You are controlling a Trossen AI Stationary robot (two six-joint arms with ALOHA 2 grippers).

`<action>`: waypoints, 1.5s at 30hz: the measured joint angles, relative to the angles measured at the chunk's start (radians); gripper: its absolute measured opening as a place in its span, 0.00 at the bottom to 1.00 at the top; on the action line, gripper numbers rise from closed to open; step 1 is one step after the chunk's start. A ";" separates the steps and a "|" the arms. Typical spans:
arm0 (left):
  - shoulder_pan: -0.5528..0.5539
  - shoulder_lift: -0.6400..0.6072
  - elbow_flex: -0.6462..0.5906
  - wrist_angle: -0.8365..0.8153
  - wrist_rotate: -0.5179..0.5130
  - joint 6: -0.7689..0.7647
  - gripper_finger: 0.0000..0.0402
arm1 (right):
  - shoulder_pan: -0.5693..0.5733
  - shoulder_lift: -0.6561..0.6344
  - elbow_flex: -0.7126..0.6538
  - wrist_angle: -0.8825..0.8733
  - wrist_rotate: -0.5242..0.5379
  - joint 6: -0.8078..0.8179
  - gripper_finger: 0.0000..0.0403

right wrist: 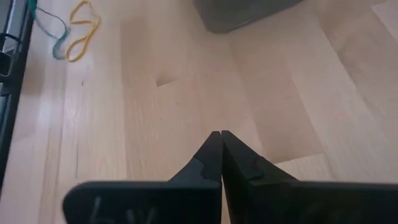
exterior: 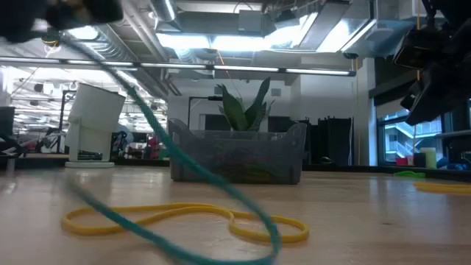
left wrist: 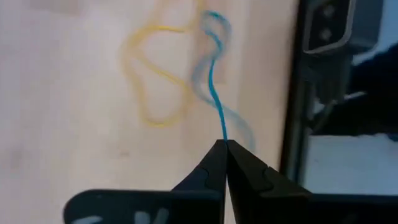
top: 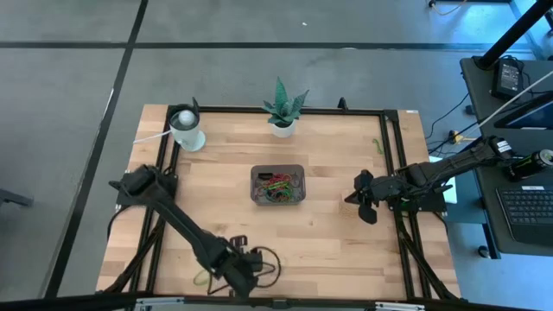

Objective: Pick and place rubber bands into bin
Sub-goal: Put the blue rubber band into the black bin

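My left gripper [left wrist: 224,144] is near the table's near edge [top: 249,276] and is shut on a thin teal rubber band [left wrist: 214,93]. A yellow rubber band [left wrist: 154,74] lies flat on the wood beside it [exterior: 184,217]. The dark grey bin [top: 277,185] sits on its base at the table's middle, with several coloured bands inside it [exterior: 235,154]. My right gripper [right wrist: 221,134] is shut and holds nothing, hovering right of the bin [top: 363,200]. My left gripper pinches the teal rubber band at its upper end [left wrist: 222,134] between its two fingertips, coming from above. The band trails down from the fingers in a long strand [exterior: 184,165]. Its lower loop [exterior: 272,234] reaches the table beside the yellow band.
A potted plant [top: 282,108] and a white cup [top: 186,128] stand at the far edge. A green band [top: 378,145] lies by the right rail. Black frame rails [top: 399,173] run along the table's sides. Bare wood lies between the bin and the near edge.
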 joint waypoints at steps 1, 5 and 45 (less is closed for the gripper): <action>0.002 -0.024 -0.002 -0.024 -0.016 0.000 0.00 | 0.000 0.000 0.000 0.000 0.006 0.000 0.00; 0.003 -0.144 -0.003 -0.067 -0.141 0.003 0.00 | 0.000 0.000 0.000 0.001 0.026 0.000 0.00; 0.792 -0.108 -0.001 -0.036 0.230 1.284 0.00 | -0.001 0.000 0.000 0.016 0.209 0.320 0.00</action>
